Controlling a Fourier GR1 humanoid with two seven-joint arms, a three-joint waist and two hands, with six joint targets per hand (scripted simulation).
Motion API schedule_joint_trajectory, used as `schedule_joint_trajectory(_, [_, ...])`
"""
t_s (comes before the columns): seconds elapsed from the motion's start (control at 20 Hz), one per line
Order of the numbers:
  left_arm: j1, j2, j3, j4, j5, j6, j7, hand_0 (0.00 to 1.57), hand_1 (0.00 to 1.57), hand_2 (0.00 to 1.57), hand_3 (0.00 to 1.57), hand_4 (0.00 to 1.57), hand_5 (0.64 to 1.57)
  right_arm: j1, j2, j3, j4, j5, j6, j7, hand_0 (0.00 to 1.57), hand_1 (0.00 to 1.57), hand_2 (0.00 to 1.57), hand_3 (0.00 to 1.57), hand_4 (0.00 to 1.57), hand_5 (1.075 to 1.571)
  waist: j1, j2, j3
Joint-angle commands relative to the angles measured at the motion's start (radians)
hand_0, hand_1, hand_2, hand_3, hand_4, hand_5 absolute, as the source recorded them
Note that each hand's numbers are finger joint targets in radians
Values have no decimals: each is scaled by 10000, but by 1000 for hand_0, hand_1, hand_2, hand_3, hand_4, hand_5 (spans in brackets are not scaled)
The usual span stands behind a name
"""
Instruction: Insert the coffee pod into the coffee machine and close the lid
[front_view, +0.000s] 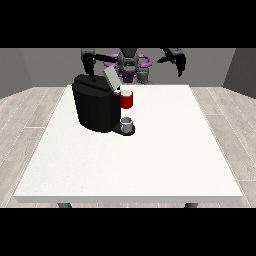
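Observation:
A black coffee machine (95, 107) stands on the white table (150, 160) at the left of the middle. Its grey lid (111, 78) is tilted up and open. Its red front part (127, 100) juts out to the right, with a pale round top that may be the coffee pod. A small grey cup (127, 123) sits on the machine's base below it. The hand at the view's left (89, 63) hangs just above the machine's back edge, apart from the lid. The hand at the view's right (178, 59) is raised beyond the table's far edge, fingers hanging down, holding nothing.
The robot's torso (130, 62) stands behind the table's far edge. Wooden floor surrounds the table on both sides.

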Motion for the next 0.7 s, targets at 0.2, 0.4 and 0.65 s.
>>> schedule_joint_trajectory(0.2, [433,343,-27,-1784,697,-297,862,0,0,0,0,338,1571,-898,-1,245,838,283,-54,-573,0,0,0,0,0,1571,126,821,0])
schedule_joint_trajectory(0.4, [875,575,113,-1280,478,216,62,0,0,0,0,374,1571,-1125,750,1137,158,560,-148,108,0,0,0,0,0,1571,-672,694,-4])
schedule_joint_trajectory(0.65, [816,888,95,-2541,978,-142,936,0,0,0,0,336,1571,-1707,-326,364,1027,244,472,-456,0,0,0,0,129,1571,-202,1133,-1])
